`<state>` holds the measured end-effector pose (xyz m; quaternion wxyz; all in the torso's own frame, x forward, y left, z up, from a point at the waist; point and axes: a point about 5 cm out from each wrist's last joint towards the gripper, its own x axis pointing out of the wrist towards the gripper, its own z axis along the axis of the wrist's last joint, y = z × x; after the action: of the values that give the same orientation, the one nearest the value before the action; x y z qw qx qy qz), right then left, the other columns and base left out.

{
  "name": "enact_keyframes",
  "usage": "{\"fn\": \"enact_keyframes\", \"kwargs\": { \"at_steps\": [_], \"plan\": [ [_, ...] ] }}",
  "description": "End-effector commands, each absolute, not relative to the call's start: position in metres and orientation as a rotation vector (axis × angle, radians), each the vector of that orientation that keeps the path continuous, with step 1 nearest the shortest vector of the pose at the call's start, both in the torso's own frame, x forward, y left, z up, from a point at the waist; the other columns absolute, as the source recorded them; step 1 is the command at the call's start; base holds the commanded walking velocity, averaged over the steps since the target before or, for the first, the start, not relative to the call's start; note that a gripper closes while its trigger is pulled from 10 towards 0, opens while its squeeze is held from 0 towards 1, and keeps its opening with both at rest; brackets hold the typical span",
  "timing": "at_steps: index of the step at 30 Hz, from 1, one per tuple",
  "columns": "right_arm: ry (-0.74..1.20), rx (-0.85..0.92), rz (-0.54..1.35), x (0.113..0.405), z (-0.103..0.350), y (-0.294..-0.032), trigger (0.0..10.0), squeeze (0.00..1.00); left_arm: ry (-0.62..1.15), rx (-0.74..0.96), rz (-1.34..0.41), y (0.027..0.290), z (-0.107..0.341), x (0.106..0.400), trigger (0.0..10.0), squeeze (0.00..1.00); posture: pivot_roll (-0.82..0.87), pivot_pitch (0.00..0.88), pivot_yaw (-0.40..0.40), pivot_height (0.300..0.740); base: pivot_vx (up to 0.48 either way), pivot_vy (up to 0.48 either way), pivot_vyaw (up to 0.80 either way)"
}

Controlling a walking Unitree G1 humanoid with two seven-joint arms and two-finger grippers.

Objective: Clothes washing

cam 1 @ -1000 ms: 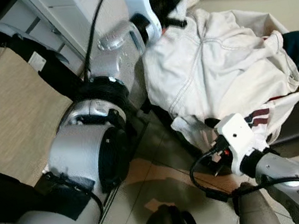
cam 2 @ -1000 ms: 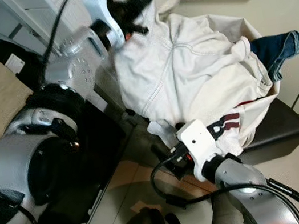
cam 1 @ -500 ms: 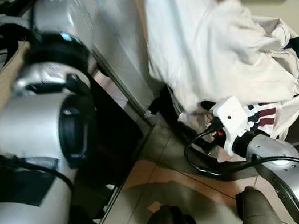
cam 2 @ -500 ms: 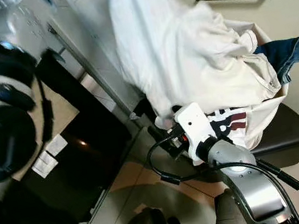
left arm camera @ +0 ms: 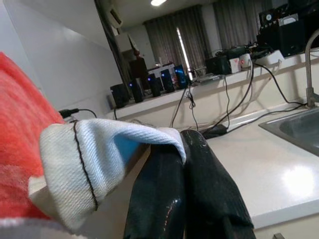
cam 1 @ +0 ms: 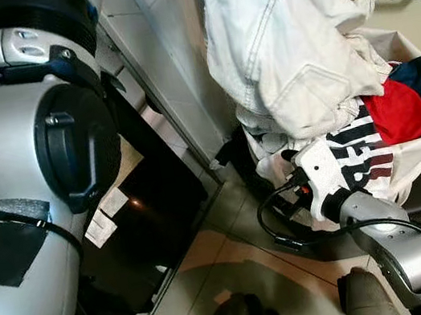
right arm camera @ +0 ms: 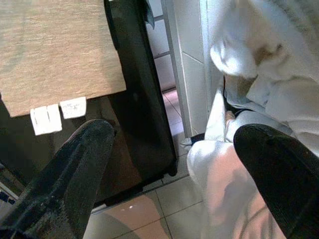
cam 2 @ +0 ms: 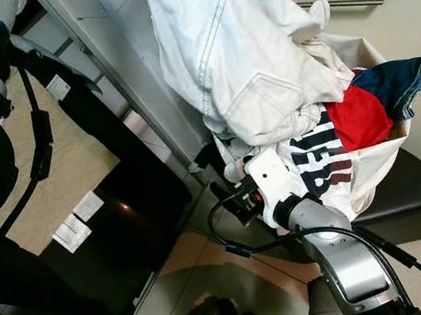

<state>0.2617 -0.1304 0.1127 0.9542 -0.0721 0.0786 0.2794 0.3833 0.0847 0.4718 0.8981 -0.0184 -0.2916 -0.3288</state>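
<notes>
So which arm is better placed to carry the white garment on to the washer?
Left, probably. The left gripper is shut on the white garment, which hangs lifted above the basket. The right gripper is open, low beside the pile, holding nothing.

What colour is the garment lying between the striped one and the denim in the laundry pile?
Red garment, clearest in the right eye view, between the striped garment and the denim.
</notes>
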Motion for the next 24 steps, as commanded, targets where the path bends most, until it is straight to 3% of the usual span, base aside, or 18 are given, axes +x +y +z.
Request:
{"fn": "enact_keyframes", "kwargs": {
  "at_steps": [1, 4, 8, 17, 21, 24],
  "plan": [
    [0.171, -0.120, 0.570, 0.263, 0.110, -0.124, 10.0, 0.00, -0.748, -0.023, -0.668, 0.101, 0.512, 0.363, 0.0, 0.00, -0.32, 0.000, 0.316, 0.691, 0.000, 0.000, 0.00],
    [0.168, -0.119, 0.553, 0.265, 0.109, -0.126, 10.0, 0.00, -0.752, 0.044, -0.701, 0.091, 0.507, 0.363, 0.0, 0.00, -0.32, 0.000, 0.318, 0.691, 0.000, 0.000, 0.00],
    [0.161, -0.108, 0.532, 0.269, 0.110, -0.129, 10.0, 0.00, -0.788, -0.059, -0.499, 0.129, 0.531, 0.357, 0.0, 0.00, -0.32, 0.000, 0.315, 0.691, 0.000, 0.000, 0.00],
    [0.113, -0.070, 0.418, 0.286, 0.118, -0.139, 10.0, 0.00, -0.790, 0.009, -0.283, 0.175, 0.537, 0.353, 0.0, 0.00, -0.30, 0.000, 0.306, 0.691, 0.000, 0.000, 0.00],
    [0.098, -0.095, 0.399, 0.291, 0.121, -0.141, 10.0, 0.00, -0.816, 0.000, -0.244, 0.191, 0.542, 0.347, 0.0, 0.00, -0.30, 0.000, 0.294, 0.691, 0.000, 0.000, 0.73],
    [0.084, -0.094, 0.388, 0.294, 0.123, -0.143, 10.0, 0.09, -0.843, -0.005, -0.229, 0.204, 0.548, 0.341, 0.0, 0.00, -0.28, 0.000, 0.277, 0.691, 0.000, 0.000, 0.74]
  ]
}}
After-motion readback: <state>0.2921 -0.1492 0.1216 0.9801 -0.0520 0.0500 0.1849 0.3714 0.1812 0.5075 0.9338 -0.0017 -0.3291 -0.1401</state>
